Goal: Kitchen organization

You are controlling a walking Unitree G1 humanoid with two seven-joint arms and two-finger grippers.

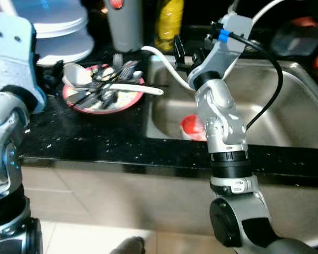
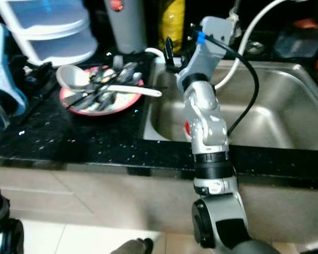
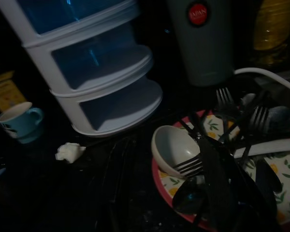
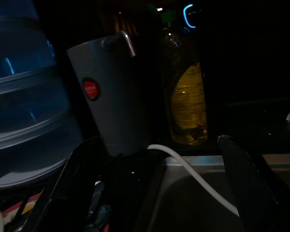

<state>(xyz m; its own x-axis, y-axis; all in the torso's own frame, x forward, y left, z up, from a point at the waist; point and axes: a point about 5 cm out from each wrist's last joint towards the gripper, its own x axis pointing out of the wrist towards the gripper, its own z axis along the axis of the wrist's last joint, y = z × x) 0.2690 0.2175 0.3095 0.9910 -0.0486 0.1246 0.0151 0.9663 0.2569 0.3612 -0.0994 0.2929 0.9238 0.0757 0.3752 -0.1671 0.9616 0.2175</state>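
Observation:
A pink-rimmed plate [image 1: 128, 101] on the black counter holds a heap of cutlery: several dark forks [image 1: 124, 69], spoons and a white ladle-like spoon [image 1: 77, 74]. My right gripper [image 1: 190, 53] hangs open over the back left corner of the steel sink [image 1: 286, 106], just right of the plate, with nothing between its fingers. In the right wrist view its two fingers [image 4: 63, 193] stand wide apart. My left gripper [image 1: 54, 71] hovers at the plate's left edge. Its dark fingers look spread over the cutlery in the left wrist view.
A white drawer unit [image 1: 58, 26], a grey cup [image 1: 124, 24] and a yellow bottle [image 1: 169, 21] line the back of the counter. A white hose [image 1: 167, 61] runs into the sink, where a red item [image 1: 191, 125] lies. A blue mug [image 3: 19, 121] stands far left.

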